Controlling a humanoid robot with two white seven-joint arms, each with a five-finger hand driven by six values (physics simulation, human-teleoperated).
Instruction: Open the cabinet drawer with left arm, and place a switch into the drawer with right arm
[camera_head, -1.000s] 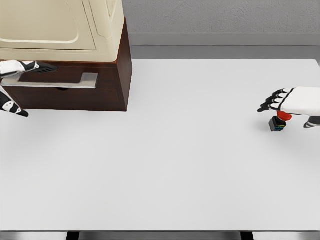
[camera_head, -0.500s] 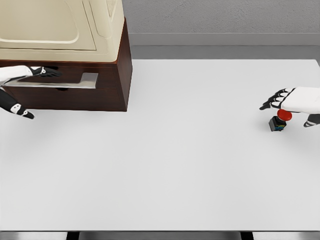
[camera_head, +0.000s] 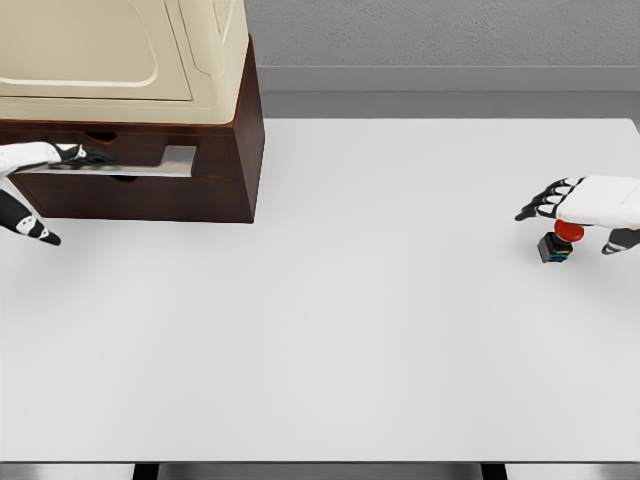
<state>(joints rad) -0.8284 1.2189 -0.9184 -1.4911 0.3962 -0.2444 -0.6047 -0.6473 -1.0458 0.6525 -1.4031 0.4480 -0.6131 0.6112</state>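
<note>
Head view: at upper left, the left hand (camera_head: 45, 157) lies fingers-flat on the drawer (camera_head: 140, 160) handle; it could slip off. At right, the right hand (camera_head: 585, 205) hovers spread, empty, over the switch (camera_head: 556, 243) on the surface (camera_head: 350, 300), risking tipping it.

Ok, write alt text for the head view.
A white robot's left hand reaches to the handle of a brown cabinet's drawer at upper left. Its right hand hovers, fingers spread, over a red-topped switch on the white table.
</note>
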